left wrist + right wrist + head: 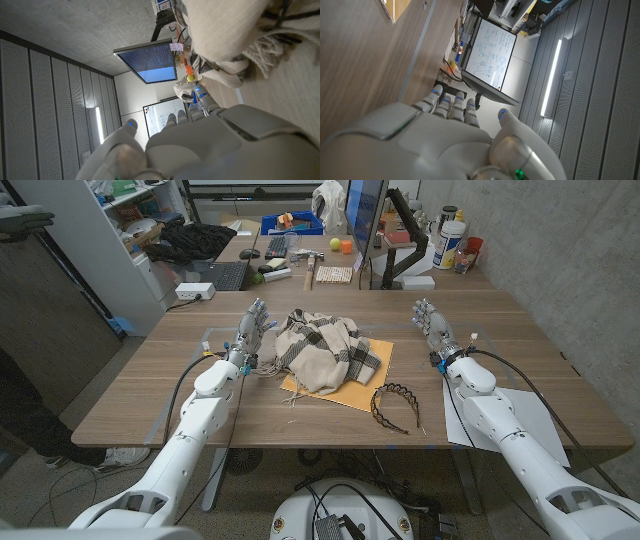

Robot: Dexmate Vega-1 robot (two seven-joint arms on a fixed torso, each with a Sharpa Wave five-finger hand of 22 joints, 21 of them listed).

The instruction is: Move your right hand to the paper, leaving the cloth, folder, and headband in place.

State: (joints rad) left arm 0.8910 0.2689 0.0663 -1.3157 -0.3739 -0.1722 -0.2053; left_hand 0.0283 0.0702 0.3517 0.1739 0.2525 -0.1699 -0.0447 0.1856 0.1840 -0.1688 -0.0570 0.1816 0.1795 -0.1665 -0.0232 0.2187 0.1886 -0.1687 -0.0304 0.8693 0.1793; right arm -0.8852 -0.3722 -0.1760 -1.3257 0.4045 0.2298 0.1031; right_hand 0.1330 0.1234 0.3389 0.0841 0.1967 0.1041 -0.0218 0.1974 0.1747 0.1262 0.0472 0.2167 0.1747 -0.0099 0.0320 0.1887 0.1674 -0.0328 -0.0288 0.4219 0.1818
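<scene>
A cream and dark plaid cloth (320,351) lies bunched in the middle of the wooden table, on top of an orange folder (352,388). A black toothed headband (392,406) lies just in front of the folder's right corner. A white sheet of paper (535,404) lies at the table's right front, partly under my right forearm. My right hand (432,322) is held open above the table beyond the paper, to the right of the cloth, fingers pointing away. My left hand (253,328) is open, right beside the cloth's (235,35) left edge.
Beyond the table's far edge stands a second desk with a keyboard (220,276), a monitor (365,225), a hammer (310,270), bottles (448,242) and small items. White shelves (110,240) stand at the left. A person's dark-clothed leg (25,405) is at the left edge.
</scene>
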